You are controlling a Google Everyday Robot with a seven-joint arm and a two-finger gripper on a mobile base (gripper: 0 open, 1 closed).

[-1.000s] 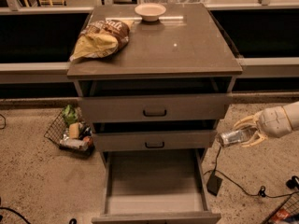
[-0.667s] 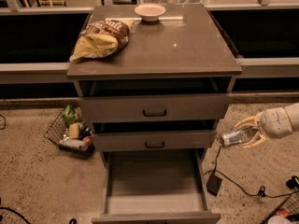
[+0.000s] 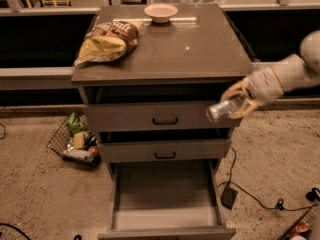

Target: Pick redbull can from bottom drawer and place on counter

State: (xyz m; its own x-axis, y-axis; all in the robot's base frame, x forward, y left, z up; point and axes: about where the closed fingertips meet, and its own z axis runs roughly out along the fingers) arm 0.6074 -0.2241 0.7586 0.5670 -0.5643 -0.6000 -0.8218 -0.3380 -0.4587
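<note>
My gripper (image 3: 234, 103) is at the right front corner of the cabinet, level with the top drawer, and is shut on the redbull can (image 3: 220, 110), a slim shiny silver can held on its side with its end pointing left. The bottom drawer (image 3: 165, 219) is pulled wide open below; its plain grey inside shows nothing in it. The counter (image 3: 185, 49) is just above and left of the can.
A chip bag (image 3: 107, 41) lies on the counter's left side and a small white bowl (image 3: 160, 12) stands at its back. A wire basket (image 3: 75, 141) of items sits on the floor at left. A black cable and adapter (image 3: 229, 196) lie at right.
My gripper has lifted the can from beside the middle drawer up to the top drawer's height, closer to the cabinet's right front corner. The view has not moved.
</note>
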